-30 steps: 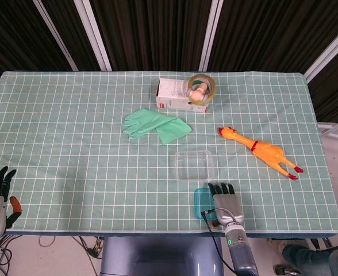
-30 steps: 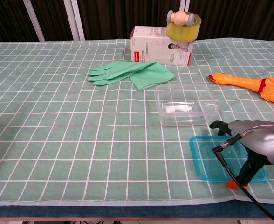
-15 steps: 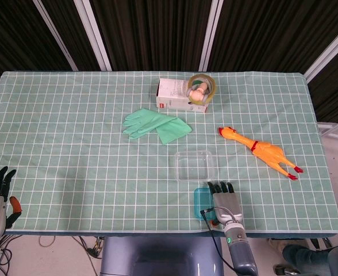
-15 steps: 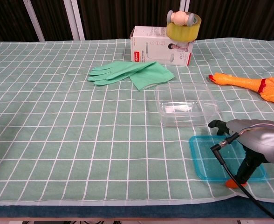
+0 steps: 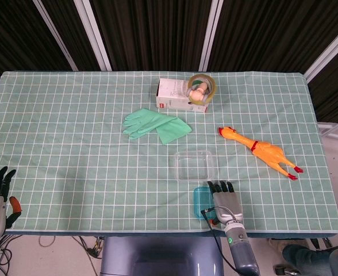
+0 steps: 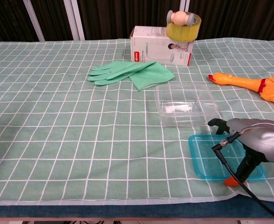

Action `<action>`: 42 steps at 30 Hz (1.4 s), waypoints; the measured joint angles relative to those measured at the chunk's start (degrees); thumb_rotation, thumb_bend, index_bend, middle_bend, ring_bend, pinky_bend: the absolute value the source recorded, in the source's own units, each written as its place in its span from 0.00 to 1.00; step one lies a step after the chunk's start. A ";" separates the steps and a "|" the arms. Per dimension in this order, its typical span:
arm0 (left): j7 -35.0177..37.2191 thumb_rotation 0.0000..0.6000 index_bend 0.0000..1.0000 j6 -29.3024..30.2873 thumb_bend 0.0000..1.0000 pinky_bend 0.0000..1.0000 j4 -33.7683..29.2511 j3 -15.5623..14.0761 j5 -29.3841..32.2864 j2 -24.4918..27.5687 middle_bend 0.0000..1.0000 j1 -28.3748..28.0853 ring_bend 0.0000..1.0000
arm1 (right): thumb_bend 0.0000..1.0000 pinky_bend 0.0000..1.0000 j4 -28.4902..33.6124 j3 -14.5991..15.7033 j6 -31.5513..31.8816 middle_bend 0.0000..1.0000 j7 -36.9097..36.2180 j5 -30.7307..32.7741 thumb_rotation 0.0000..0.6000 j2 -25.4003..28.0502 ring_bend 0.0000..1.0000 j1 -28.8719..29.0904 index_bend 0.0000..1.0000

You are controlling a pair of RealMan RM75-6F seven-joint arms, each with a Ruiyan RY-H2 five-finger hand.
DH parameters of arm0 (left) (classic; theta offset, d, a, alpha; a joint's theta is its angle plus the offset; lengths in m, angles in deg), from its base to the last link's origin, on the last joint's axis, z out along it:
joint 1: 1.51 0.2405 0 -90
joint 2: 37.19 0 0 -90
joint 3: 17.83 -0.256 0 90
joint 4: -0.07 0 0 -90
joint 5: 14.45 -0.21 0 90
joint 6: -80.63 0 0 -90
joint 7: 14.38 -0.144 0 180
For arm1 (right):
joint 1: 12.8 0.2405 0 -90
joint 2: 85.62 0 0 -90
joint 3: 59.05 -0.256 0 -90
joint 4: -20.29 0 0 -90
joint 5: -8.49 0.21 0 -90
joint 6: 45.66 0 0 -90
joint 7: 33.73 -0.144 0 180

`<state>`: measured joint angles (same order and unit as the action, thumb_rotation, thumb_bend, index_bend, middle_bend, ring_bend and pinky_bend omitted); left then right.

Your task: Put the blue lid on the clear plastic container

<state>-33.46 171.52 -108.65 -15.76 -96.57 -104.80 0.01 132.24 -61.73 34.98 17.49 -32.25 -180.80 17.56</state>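
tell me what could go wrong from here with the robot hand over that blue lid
The blue lid lies flat near the table's front edge, so the right robot hand over it might push it off rather than lift it. The clear container sits just behind; fingers or the lid could knock it away.

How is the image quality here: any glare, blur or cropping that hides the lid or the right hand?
Head view: even light, sharp; the right hand covers most of the blue lid. Chest view: sharp, soft glare inside the clear plastic container; the right hand is cropped by the right edge, as is the rubber chicken.
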 measured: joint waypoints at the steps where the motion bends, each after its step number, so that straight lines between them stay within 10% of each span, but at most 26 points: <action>1: -0.01 1.00 0.10 0.00 0.76 0.00 0.01 0.00 0.01 0.00 0.00 0.00 0.00 | 0.22 0.00 0.02 0.16 -0.05 0.35 -0.27 -0.50 1.00 0.13 0.00 -0.08 0.00; 42: -0.02 1.00 0.10 0.18 0.76 0.00 -0.15 0.20 0.21 0.09 0.00 -0.03 0.00 | 0.22 0.00 11.38 1.15 2.04 0.37 -2.83 -7.05 1.00 11.54 0.00 -2.13 0.00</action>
<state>-33.47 171.70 -108.79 -15.56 -96.36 -104.71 -0.02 143.62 -60.58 37.01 14.66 -39.31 -169.26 15.43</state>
